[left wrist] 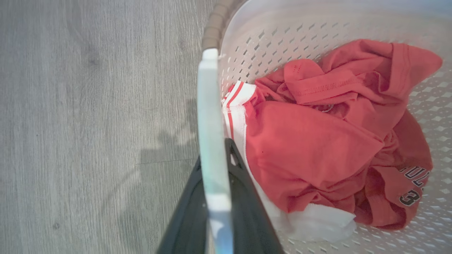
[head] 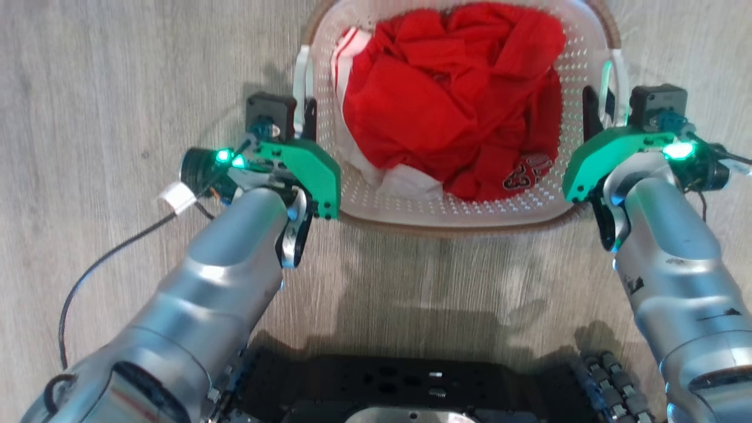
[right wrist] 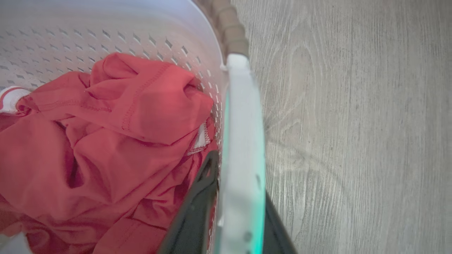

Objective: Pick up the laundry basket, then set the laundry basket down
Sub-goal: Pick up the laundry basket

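Observation:
The laundry basket (head: 446, 212), white and perforated with a brown rim, sits at the top middle of the head view over the grey wood floor. Red and white clothes (head: 452, 100) fill it. My left gripper (head: 306, 117) is shut on the basket's left white handle (left wrist: 211, 134), one dark finger (left wrist: 247, 197) on each side of it. On the opposite side, the right gripper (head: 594, 108) is shut on the right handle (right wrist: 243, 141), and its inner finger (right wrist: 201, 190) lies against the basket wall. I cannot tell whether the basket is touching the floor.
My black wheeled base (head: 411, 382) lies just below the basket in the head view. A black cable with a white tag (head: 176, 197) trails from the left wrist over the floor. Grey wood floor (left wrist: 88, 123) stretches out on both sides of the basket.

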`<state>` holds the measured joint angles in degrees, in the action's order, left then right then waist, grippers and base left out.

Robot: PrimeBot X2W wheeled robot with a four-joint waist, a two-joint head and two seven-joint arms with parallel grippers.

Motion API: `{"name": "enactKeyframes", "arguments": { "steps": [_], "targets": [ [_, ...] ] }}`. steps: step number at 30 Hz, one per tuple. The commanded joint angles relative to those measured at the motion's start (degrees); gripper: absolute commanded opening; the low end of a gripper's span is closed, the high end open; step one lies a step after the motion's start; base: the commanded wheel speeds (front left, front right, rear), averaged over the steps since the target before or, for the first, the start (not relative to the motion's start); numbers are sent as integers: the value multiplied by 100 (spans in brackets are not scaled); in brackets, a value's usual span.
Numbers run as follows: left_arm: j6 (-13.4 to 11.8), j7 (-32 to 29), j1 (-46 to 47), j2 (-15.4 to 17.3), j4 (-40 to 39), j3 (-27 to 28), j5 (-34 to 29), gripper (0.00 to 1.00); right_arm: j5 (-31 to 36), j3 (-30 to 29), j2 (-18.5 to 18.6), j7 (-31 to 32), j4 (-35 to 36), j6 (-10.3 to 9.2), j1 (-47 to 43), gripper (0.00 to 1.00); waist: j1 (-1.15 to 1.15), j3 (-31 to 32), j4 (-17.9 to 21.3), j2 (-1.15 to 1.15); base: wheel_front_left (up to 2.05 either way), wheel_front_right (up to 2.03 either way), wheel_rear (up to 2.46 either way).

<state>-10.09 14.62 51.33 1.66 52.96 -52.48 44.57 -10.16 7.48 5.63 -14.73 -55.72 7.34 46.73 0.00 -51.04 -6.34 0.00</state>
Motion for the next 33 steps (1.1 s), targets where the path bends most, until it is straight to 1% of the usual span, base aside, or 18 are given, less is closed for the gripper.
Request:
{"name": "enactKeyframes", "arguments": {
  "steps": [1, 4, 13, 16, 21, 22, 23, 24, 33],
  "targets": [
    [10, 38, -151, 121, -73, 21, 8, 0, -3, 179, -151, -27, -5, 14, -291, 0, 0, 122, 18, 0, 0, 0, 0],
    [14, 38, -249, 121, -31, -37, 51, 0, -24, 201, -179, -27, -160, 14, -340, 0, 0, 316, 36, 0, 0, 0, 0],
    [67, 38, -738, 121, 294, -179, 183, 0, -233, 435, -267, -27, -983, 14, -550, 0, 0, 1179, 181, 0, 0, 0, 0],
    [110, 38, -927, 121, 411, -251, 246, 0, -577, 722, -272, 8, -1179, 14, -676, 0, 0, 1468, 200, 0, 0, 0, 0],
    [197, 38, -1268, 121, 617, -426, 439, 0, -1176, 1302, -274, 237, -1290, 14, -925, 0, 0, 1967, 252, 0, 0, 0, 0],
    [197, 38, -1268, 121, 617, -426, 439, 0, -1176, 1302, -274, 237, -1290, 14, -925, 0, 0, 1967, 252, 0, 0, 0, 0],
    [256, 36, -1393, 121, 725, -546, 550, 0, -1361, 1505, -274, 337, -1315, 14, -1018, 0, 0, 2157, 266, 0, 0, 0, 0],
    [256, 36, -1393, 121, 725, -546, 550, 0, -1361, 1505, -274, 337, -1315, 14, -1018, 0, 0, 2157, 266, 0, 0, 0, 0],
    [373, -188, -1770, 121, 979, -965, 1047, 0, -2057, 2292, -275, 664, -1279, 14, -1442, 0, 0, 2964, 307, 0, 0, 0, 0]
  ]
}}
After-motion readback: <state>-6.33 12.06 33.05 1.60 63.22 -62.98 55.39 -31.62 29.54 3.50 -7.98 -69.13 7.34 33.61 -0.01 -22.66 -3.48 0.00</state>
